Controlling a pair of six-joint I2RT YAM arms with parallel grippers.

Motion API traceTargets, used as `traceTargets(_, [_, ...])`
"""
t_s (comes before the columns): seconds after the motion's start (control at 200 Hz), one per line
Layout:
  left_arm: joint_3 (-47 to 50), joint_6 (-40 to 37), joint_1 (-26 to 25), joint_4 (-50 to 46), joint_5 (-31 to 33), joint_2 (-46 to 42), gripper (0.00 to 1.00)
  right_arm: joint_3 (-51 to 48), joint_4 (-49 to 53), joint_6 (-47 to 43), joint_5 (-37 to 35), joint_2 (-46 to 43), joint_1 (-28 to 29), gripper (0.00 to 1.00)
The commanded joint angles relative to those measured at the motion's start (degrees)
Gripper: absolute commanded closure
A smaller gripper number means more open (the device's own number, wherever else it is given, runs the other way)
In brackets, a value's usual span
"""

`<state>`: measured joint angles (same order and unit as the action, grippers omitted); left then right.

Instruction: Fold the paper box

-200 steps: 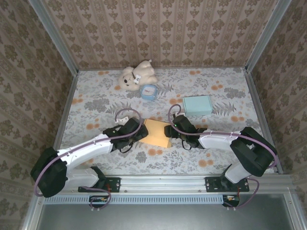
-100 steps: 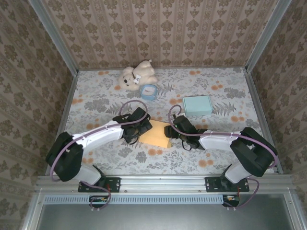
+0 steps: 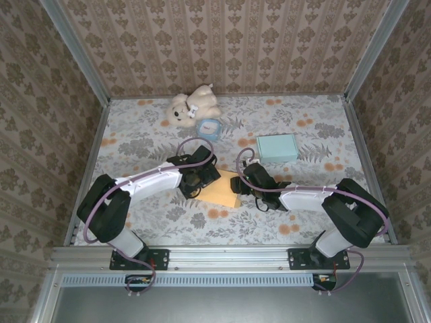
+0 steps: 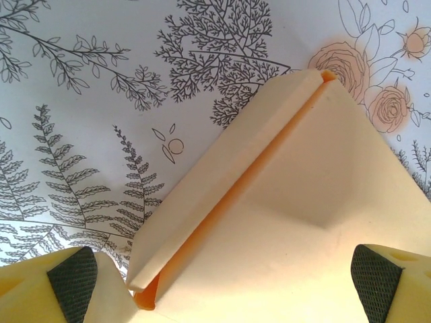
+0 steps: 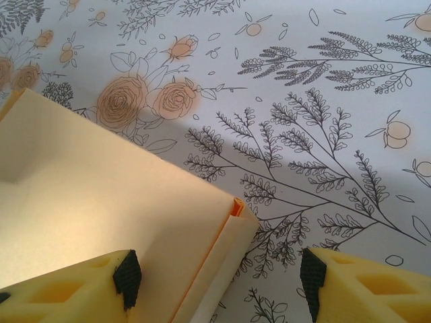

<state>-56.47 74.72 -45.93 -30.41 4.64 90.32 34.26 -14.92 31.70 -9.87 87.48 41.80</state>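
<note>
left arm point(image 3: 145, 183): stretched low from base toward centre, wrist angled down | left hand point(image 3: 202, 176) point(image 4: 225, 282): jaws fully apart, holding nothing | right arm point(image 3: 306, 196): stretched low toward centre | right hand point(image 3: 244, 180) point(image 5: 221, 281): jaws partly apart, nothing clamped | hands near each other, facing

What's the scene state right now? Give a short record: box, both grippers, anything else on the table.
paper box: lies flat on the table, near centre, with a folded strip along each side edge
left gripper: open, over the box's left edge, strip between the pads
right gripper: open, straddling the box's right edge
held: nothing visibly gripped
other items: teddy bear and blue clock at the far side; light-blue box to the right of them
</note>
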Motion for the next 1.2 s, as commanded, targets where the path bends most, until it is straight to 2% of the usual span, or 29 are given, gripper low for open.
traceTargets(0.0, [-1.0, 1.63, -0.64, -2.19, -1.12, 0.2, 0.0, -1.3, 1.12, -0.93, 1.34, 1.66, 0.47, 0.33])
traceTargets(0.45, [-0.82, 3.24, -1.9, -2.87, -3.58, 1.73, 0.0, -1.99, 0.04, 0.02, 1.09, 1.55, 0.42, 0.33])
traceTargets(0.85, [-2.21, 5.75, -2.28, -10.5, -4.06, 1.78, 0.0, -2.95, -1.7, 1.78, 1.08, 1.95, 0.51, 0.33])
traceTargets(1.085, [-1.83, 6.3, -3.08, -8.88, -4.65, 2.36, 0.0, -2.88, -2.02, 2.11, 1.16, 2.04, 0.64, 0.33])
traceTargets(1.195, [-1.43, 5.88, -3.11, -7.47, -4.18, 2.21, 0.04, -3.06, -1.99, 2.06, 1.07, 1.78, 0.69, 0.33])
